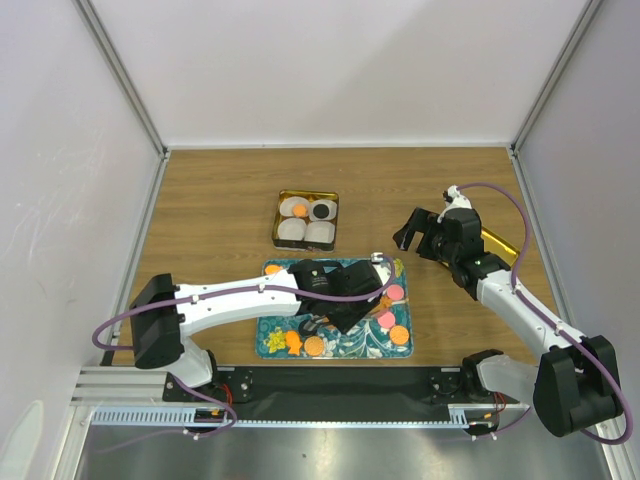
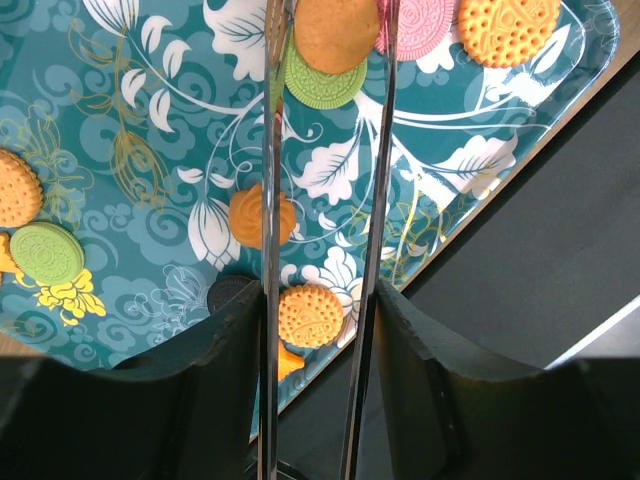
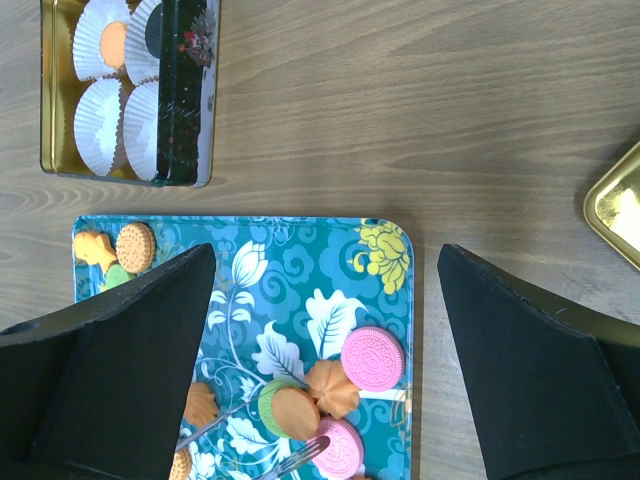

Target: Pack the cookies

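Observation:
Cookies lie on a teal flowered tray (image 1: 350, 340): pink ones (image 3: 372, 358), green ones (image 2: 45, 250) and several orange ones (image 2: 310, 315). My left gripper (image 2: 320, 300) is shut on metal tongs (image 2: 270, 150) and hangs over the tray's right half (image 1: 345, 290). The tong tips straddle a plain orange cookie (image 2: 335, 30) that rests on a green cookie (image 3: 268, 395). A gold tin (image 1: 276, 225) behind the tray holds white paper cups, one with an orange cookie (image 1: 300, 209) and one with a black cookie (image 1: 321, 211). My right gripper (image 1: 425, 232) is open and empty above the table, right of the tin.
A gold lid (image 1: 497, 245) lies on the wooden table at the right, under the right arm. White walls with metal rails close in the table on three sides. The black base rail (image 1: 340, 380) runs along the near edge just below the tray.

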